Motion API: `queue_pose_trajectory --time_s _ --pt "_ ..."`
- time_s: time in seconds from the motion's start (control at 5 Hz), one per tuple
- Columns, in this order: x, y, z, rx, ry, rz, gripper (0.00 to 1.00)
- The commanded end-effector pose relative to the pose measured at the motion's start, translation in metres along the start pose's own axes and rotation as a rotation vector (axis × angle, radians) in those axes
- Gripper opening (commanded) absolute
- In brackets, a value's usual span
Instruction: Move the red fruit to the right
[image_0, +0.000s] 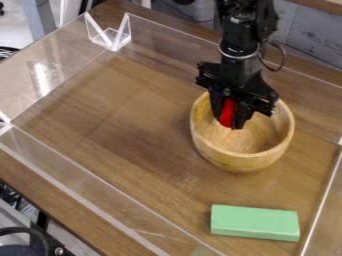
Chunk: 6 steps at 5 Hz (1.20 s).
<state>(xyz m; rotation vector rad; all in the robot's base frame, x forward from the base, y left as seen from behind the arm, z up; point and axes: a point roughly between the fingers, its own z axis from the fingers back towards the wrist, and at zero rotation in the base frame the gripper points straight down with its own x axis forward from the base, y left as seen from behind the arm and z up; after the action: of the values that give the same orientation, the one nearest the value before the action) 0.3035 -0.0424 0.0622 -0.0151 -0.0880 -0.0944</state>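
Red fruit (229, 110) half hidden between black fingers (214, 103) above wooden bowl (243, 142)

I can read no writing, label, brand or number anywhere around me. The green block (255, 222), the wooden bowl (242, 143) and the clear walls of the tray (54, 60) carry no legible marks. My own arm (243, 30) shows no readable lettering either.
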Motion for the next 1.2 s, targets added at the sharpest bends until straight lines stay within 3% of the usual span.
queue_pose_trajectory --time_s 0.0,0.2,0.6,1.0 --pt "0.015 0.004 0.014 0.002 -0.059 0.016 0.00" --pt "0.012 0.005 0.013 0.002 -0.046 0.040 1.00" --pt "0.013 0.014 0.032 0.002 -0.035 0.085 1.00" --pt "0.030 0.027 0.021 0.001 -0.027 0.096 1.00"
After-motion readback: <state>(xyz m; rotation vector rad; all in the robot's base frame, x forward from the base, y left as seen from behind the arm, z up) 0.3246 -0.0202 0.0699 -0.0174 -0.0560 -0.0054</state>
